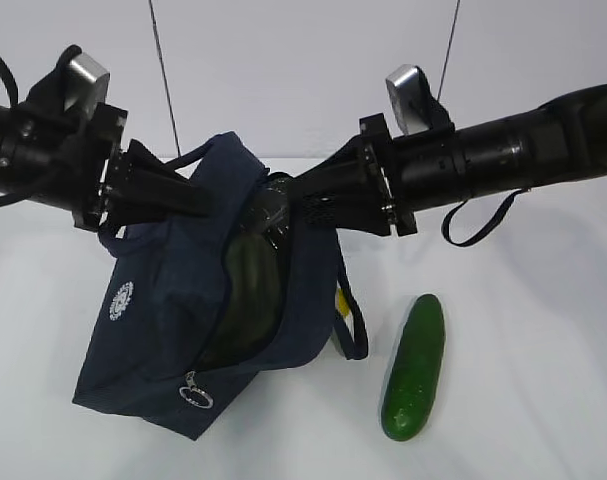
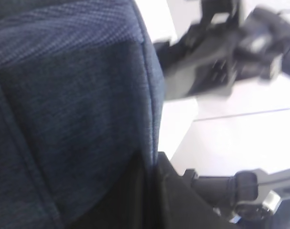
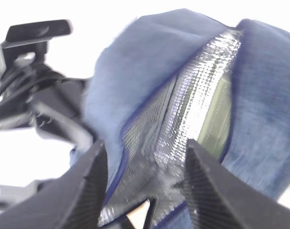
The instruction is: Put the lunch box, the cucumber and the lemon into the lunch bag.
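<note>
Both my arms meet over a white worktop (image 1: 543, 400), holding a dark navy fabric lunch bag (image 1: 163, 330) w/ its mouth pulled apart. My left claw (image 1: 198, 195) is at the bag's left upper edge; it looks clamped on the cloth, but its tips are hidden, so I can't tell for sure. My right claw (image 3: 145, 183) has its two ribbed black fingers (image 3: 204, 186) spread, the bag's rim and crinkly silver lining between them; whether they pinch it I can't tell.

Inside the opening sits a pale green shape, prob. the lunch box (image 1: 251, 275); in the right wrist view it shows as a smooth sage panel against the foil.

The cucumber (image 1: 415, 368) lies on the worktop just right of the bag: long, glossy, dark green, rounded ends. A sliver of yellow peeks behind the bag's right strap, likely the lemon (image 1: 340, 301), mostly hidden.

My read: box is in; cucumber and lemon remain. Next move calls for one claw to keep the mouth wide while the other frees up and takes the cucumber lengthwise. A metal ring zipper pull (image 1: 195, 395) hangs at the bag's lower front.
</note>
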`<state>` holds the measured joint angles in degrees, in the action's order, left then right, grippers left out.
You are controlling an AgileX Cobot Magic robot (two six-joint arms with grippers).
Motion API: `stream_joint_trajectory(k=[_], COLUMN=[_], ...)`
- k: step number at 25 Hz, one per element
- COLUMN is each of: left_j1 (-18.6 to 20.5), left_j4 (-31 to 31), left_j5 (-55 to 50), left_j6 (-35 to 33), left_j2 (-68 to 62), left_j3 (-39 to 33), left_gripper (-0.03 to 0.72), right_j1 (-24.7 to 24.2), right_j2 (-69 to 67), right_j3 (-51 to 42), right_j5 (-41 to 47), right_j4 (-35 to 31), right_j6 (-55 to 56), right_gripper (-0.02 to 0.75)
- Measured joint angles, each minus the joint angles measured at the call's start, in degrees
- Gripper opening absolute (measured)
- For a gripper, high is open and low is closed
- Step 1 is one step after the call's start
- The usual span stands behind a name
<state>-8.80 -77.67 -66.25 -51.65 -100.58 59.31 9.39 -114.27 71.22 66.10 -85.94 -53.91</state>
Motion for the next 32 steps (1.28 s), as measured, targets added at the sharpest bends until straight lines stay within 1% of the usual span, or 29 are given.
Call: stream_joint_trajectory(k=[6, 12, 15, 19, 21, 25, 32], left_j1=[0.1, 0.3, 1.1, 3.3, 4.5, 6.8, 10.4], left_j4=[2.1, 4.2, 5.1, 7.1, 8.1, 10.2, 15.9], left_j5=[-0.5, -0.6, -0.6, -0.8, -1.0, -1.2, -1.3], left_j6=[0.0, 1.2, 2.4, 4.3, 4.9, 5.8, 7.6], left_j2=[0.0, 0.0, 0.0, 0.0, 0.0, 0.0, 0.0], left_j3=[0.1, 0.1, 0.1, 0.1, 0.2, 0.2, 0.2], left_gripper=[0.001, 0.001, 0.004, 0.006, 0.006, 0.009, 0.011], right_j1=[-0.8, -0.8, -0.8, -0.8, -0.8, -0.8, -0.8], right_j2=[2.5, 4.8, 6.3, 8.5, 10.0, 12.8, 17.0], right_j3=[3.3, 5.2, 5.2, 5.3, 5.3, 5.3, 5.3], right_j5=[0.9, 1.2, 1.3, 1.8, 2.1, 2.6, 2.8], right_j4=[3.9, 11.4, 18.4, 28.9, 32.9, 41.1, 60.0], right_j6=[0.7, -1.6, -1.6, 2.9, 5.6, 14.6, 31.9], right_gripper=[0.375, 0.375, 0.375, 0.375, 0.375, 0.375, 0.375])
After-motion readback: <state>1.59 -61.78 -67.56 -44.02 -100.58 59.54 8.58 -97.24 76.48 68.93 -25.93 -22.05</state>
